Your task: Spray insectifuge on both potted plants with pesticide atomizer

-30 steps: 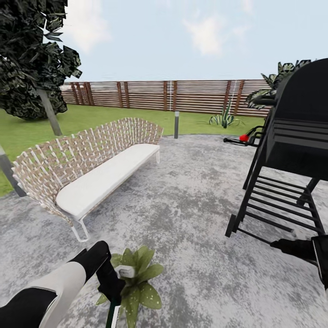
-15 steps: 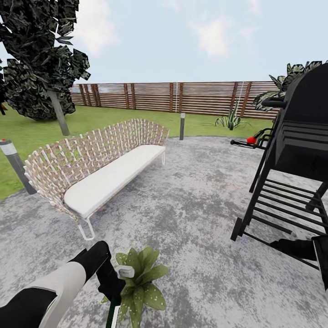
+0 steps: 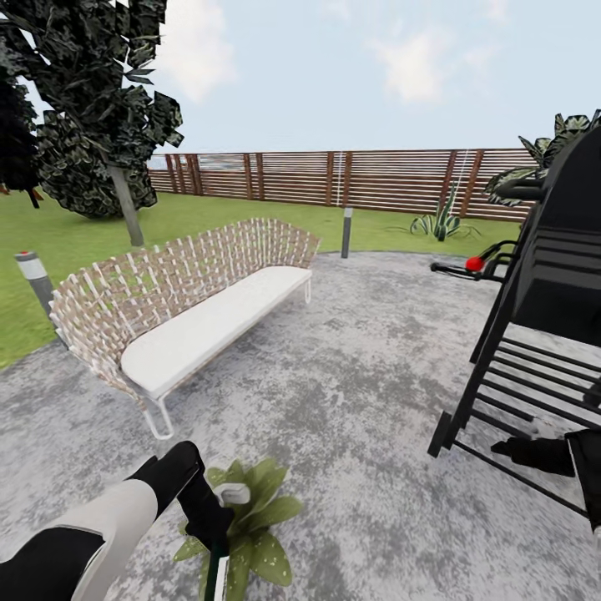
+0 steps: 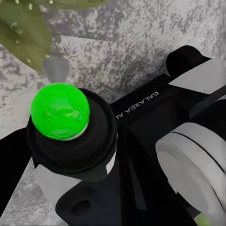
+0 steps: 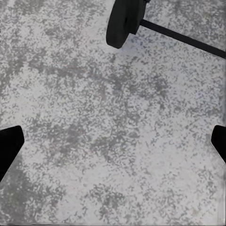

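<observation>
My left gripper (image 3: 207, 522) is shut on the pesticide atomizer (image 3: 227, 496) at the bottom of the head view. Its white trigger head sticks out above the black fingers and its green body runs down below them. Right behind it a potted plant (image 3: 255, 522) with pointed green leaves sits on the grey paved patio (image 3: 359, 376) of the garden. In the left wrist view a leaf (image 4: 21, 28) shows beyond a bright green ball (image 4: 60, 111) in a black collar. My right gripper (image 3: 522, 451) hangs low beside the grill; its dark fingertips (image 5: 7, 146) are wide apart over bare paving.
A woven bench (image 3: 200, 317) with a white cushion stands at left. A black grill (image 3: 551, 284) on a wheeled frame is close on the right, its wheel (image 5: 123, 21) near my right gripper. Short lamp posts (image 3: 345, 231), a tree (image 3: 92, 108), lawn and a slatted fence (image 3: 334, 175) lie beyond.
The camera has turned a little to the left, so bench, fence and grill have slid rightwards in the picture. Both arms keep their pose, and the left gripper still holds the atomizer.
</observation>
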